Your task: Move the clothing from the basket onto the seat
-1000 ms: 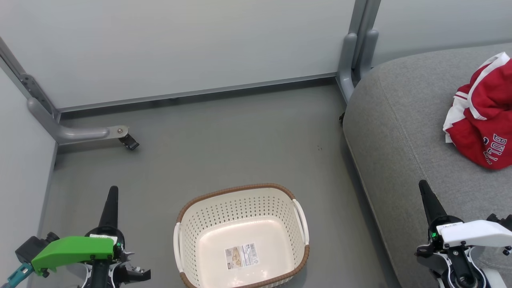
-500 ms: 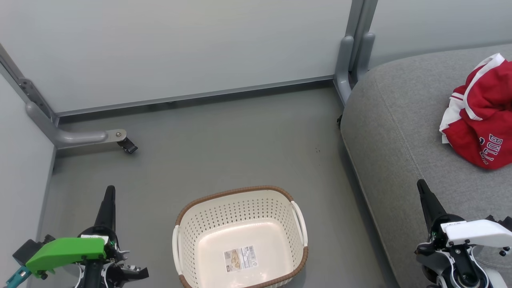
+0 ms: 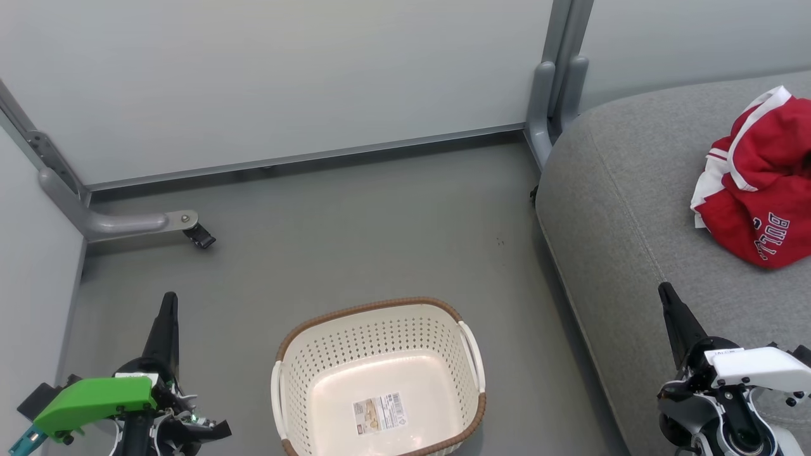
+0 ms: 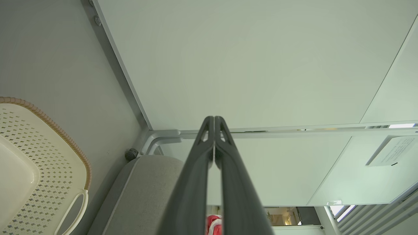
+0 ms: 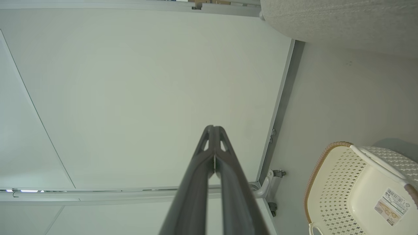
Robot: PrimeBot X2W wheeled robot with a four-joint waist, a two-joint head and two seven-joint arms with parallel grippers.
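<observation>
Left fingers point(image 4: 214, 123): long dark pair pressed flat together, tips meeting, nothing between them. Right fingers point(image 5: 213, 130): same, closed tight and empty.

In the head view both sit in the bottom corners, pointing up the frame. The left pair is low left over the plain grey floor point(image 3: 355, 221). The right pair is low right, overlapping the large grey fabric-upholstered seat cushion point(image 3: 633, 209) in the picture. We read this as a parked pose: arms tucked low, clear of the work, no load.

Bottom centre, between them: the cream-white perforated plastic laundry basket with brown woven rim point(image 3: 374, 306), upright on the floor. It sits a little apart from the seat; they don't touch. The inside is bare apart from a printed label sticker point(image 3: 379, 411) on its bottom. No fabric in it.

The red and white soft sports clothing point(image 3: 757, 190) is at the right edge of the frame, crumpled in a heap on top of the seat, well apart from the basket. White "BULL" lettering shows on the lower fold; the rest is cut off. The heap lies well in from the cushion's rounded edge, so we judge the slide-off risk low.

Our call: transfer not done, clothing still to fetch. Caveat: the heap runs off frame, so we can't count garments.
</observation>
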